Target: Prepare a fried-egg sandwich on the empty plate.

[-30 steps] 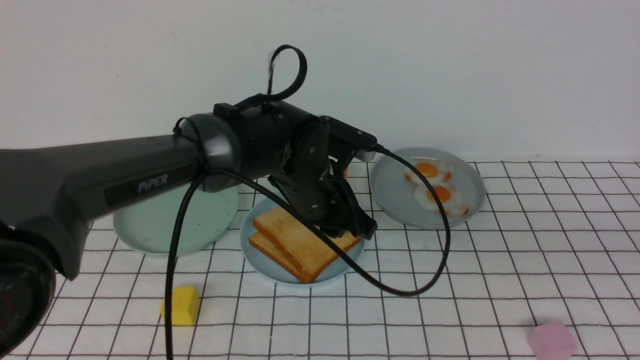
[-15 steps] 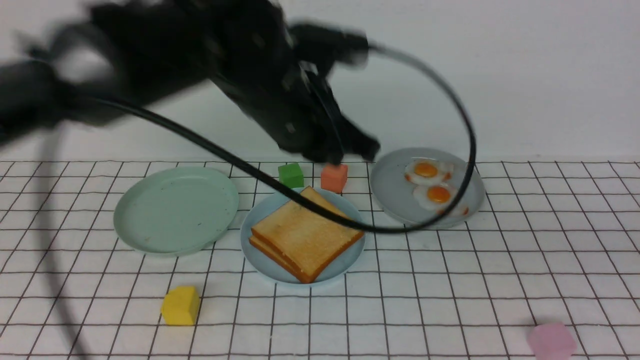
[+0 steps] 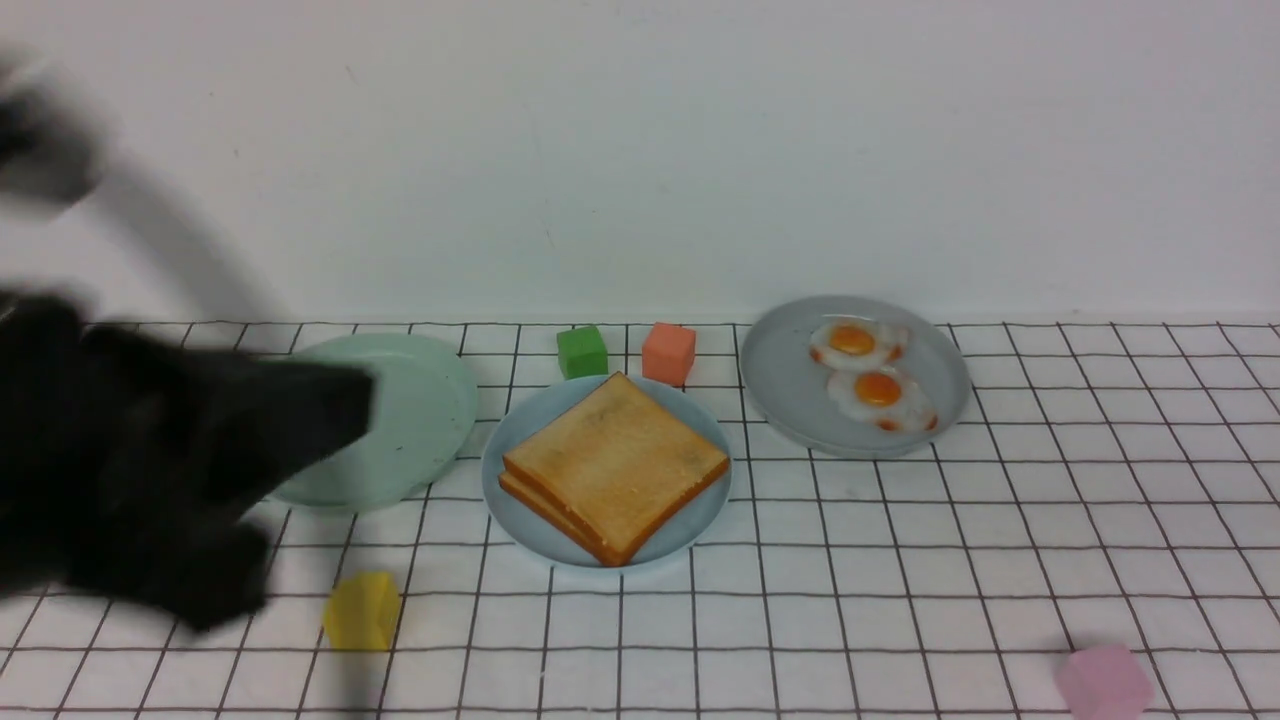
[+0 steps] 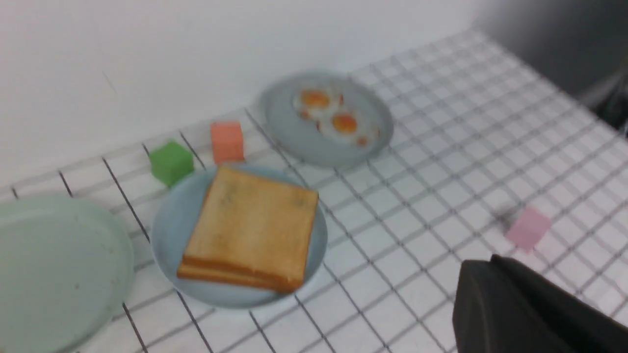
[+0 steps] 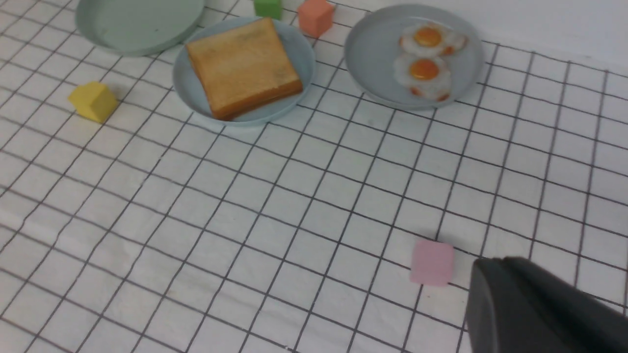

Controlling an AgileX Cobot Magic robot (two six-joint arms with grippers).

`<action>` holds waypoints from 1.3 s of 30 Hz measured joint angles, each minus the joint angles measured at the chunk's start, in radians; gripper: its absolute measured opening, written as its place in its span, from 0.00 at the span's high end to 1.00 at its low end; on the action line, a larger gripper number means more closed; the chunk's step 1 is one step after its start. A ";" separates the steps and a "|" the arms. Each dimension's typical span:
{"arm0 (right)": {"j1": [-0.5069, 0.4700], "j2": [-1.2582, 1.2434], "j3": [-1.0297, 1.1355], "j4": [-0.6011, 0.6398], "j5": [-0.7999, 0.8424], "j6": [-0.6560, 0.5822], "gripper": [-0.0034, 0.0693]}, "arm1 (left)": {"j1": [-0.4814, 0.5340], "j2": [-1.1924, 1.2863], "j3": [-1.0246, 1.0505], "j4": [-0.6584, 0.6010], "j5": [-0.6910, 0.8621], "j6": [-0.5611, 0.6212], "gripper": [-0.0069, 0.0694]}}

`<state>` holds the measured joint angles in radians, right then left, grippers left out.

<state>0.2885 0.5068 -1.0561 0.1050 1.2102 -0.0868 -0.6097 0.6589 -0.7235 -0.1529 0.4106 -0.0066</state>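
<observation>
Two golden-brown toast slices point(image 3: 615, 465) lie stacked on the sky-blue plate point(image 3: 497, 470) at the table's middle; whatever is between them is hidden. Two fried eggs point(image 3: 868, 372) rest on the grey plate point(image 3: 780, 380) to the right of it. My left arm point(image 3: 150, 450) is a black blur at the far left, well away from the toast. In the left wrist view, my left gripper point(image 4: 483, 264) is shut and holds nothing. My right gripper point(image 5: 490, 264) is also shut and holds nothing, high over the cloth.
A bare mint-green plate point(image 3: 425, 410) sits left of the toast, partly behind my left arm. A green cube point(image 3: 582, 351) and an orange cube point(image 3: 668, 352) stand behind the sky-blue plate. A yellow cube point(image 3: 362, 610) is front left, the pink cube point(image 3: 1103, 682) front right. A white wall closes the back.
My left gripper left the top toast slice, rose, and swung back to the far left while its jaws closed. The top slice now lies flat on the lower one.
</observation>
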 joint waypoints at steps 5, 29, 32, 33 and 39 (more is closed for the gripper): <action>0.000 -0.098 0.056 -0.042 -0.015 0.065 0.94 | 0.000 -0.260 0.246 -0.048 -0.195 0.000 0.93; 0.000 -0.397 0.694 -0.079 -0.542 0.245 0.94 | 0.000 -0.512 0.635 -0.094 -0.219 0.000 0.93; 0.000 -0.397 0.756 -0.079 -0.577 0.245 0.94 | 0.000 -0.512 0.641 -0.094 -0.194 0.000 0.93; -0.004 -0.397 0.782 -0.088 -0.595 0.245 0.94 | 0.000 -0.512 0.643 -0.094 -0.189 0.000 0.93; -0.160 -0.421 0.870 -0.095 -0.726 0.238 0.96 | 0.000 -0.512 0.644 -0.094 -0.179 0.000 0.93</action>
<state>0.1280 0.0855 -0.1860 0.0098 0.4845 0.1510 -0.6097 0.1465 -0.0795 -0.2467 0.2313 -0.0066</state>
